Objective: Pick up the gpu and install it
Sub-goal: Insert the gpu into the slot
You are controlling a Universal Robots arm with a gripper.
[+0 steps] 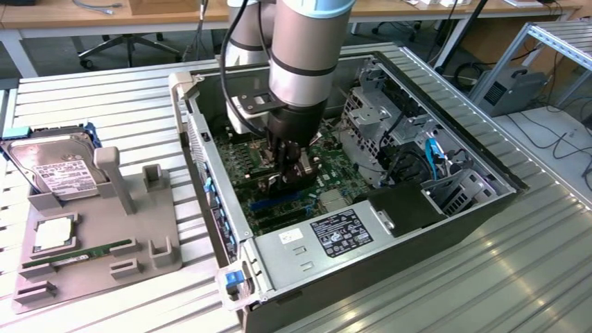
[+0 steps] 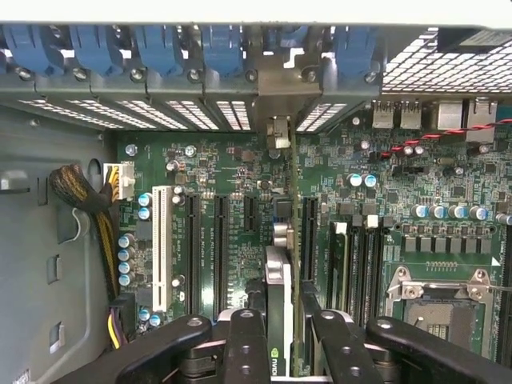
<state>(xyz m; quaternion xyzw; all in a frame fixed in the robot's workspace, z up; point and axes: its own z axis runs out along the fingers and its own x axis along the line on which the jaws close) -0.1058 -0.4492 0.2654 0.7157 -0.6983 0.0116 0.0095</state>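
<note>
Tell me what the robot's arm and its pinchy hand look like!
The arm is a fat, round tube, shiny silver-grey, with a thin black ring around it and a dark black section lower down. A black cable runs alongside it. The gripper is black, with dark metal fingers made of jointed bars dotted with little round silver bolts.
</note>
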